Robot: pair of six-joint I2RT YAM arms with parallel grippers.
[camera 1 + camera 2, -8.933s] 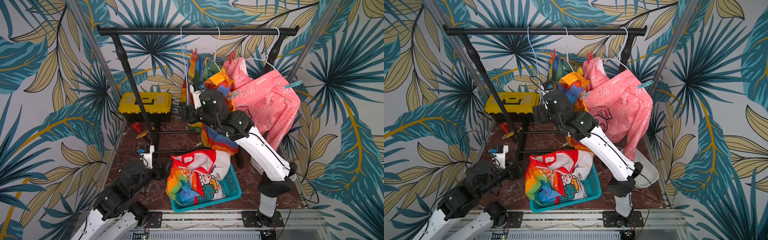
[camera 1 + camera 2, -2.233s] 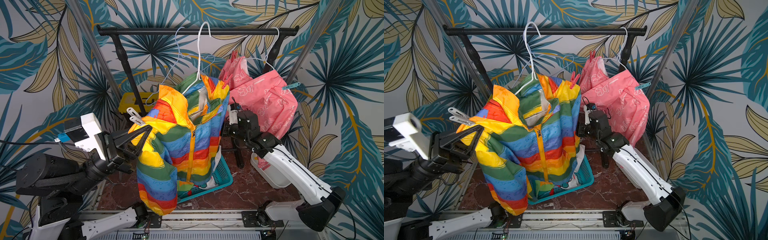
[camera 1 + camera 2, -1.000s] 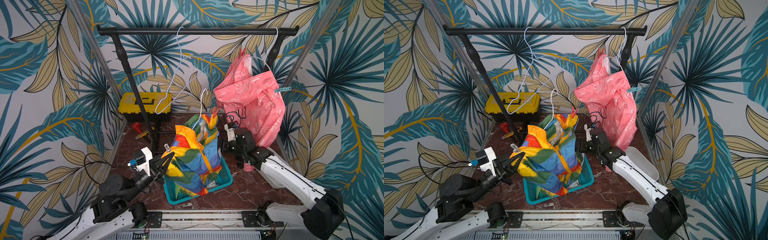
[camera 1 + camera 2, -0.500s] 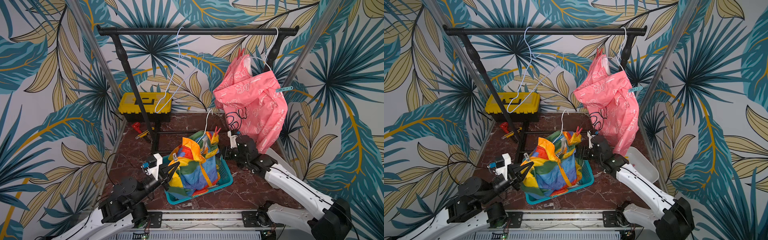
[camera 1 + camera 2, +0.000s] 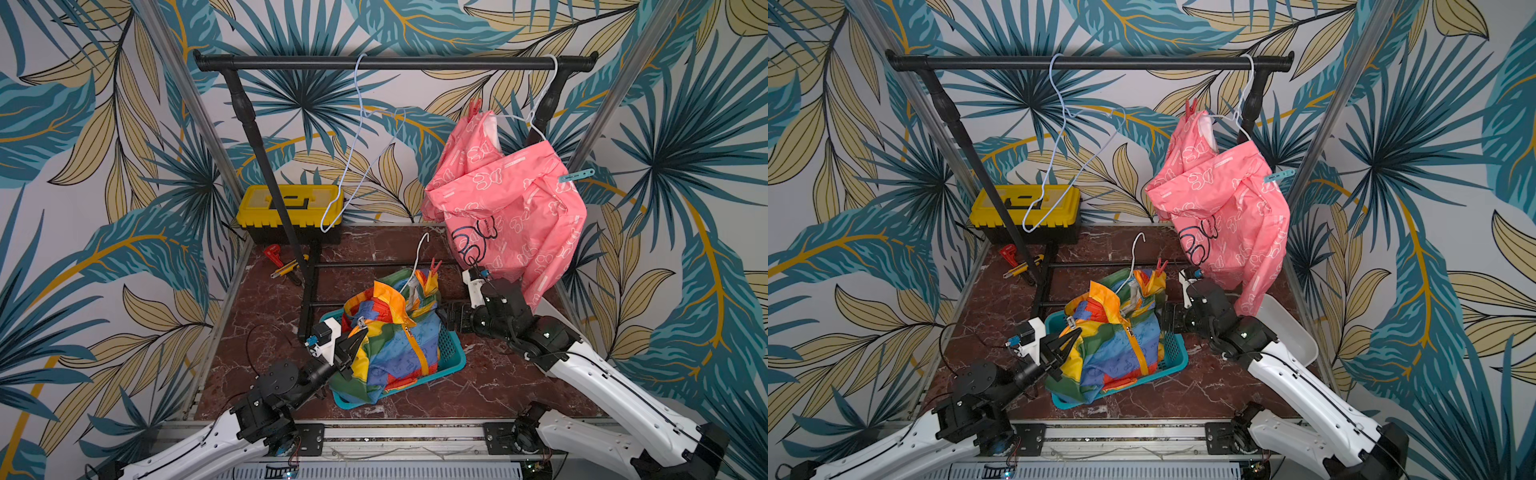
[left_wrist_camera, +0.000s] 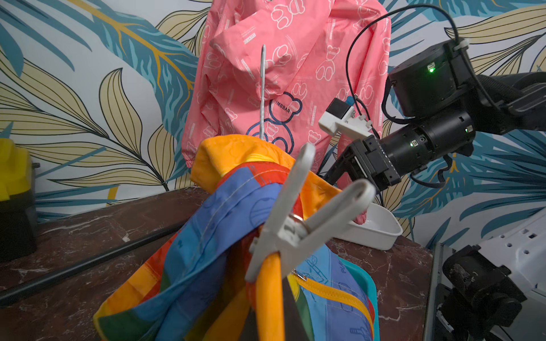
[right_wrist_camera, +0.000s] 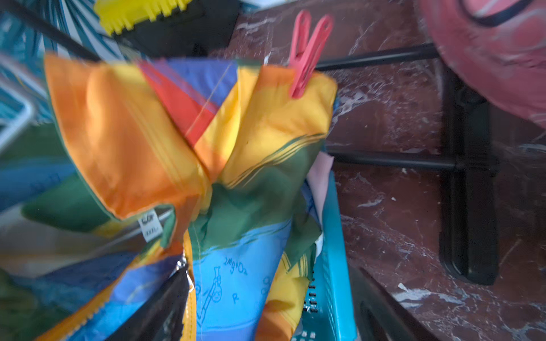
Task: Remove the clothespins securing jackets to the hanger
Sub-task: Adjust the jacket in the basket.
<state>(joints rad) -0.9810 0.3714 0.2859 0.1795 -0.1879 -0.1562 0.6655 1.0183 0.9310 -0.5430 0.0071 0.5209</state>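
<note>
rainbow jacket [image 5: 395,345] in basket [image 5: 453,353], pink jacket [image 5: 511,208] (hanging)

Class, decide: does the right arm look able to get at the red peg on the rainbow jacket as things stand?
Probably yes. The right gripper hangs beside the basket, close to the red peg, which sticks up clear of the rainbow jacket folds with nothing in between.
</note>
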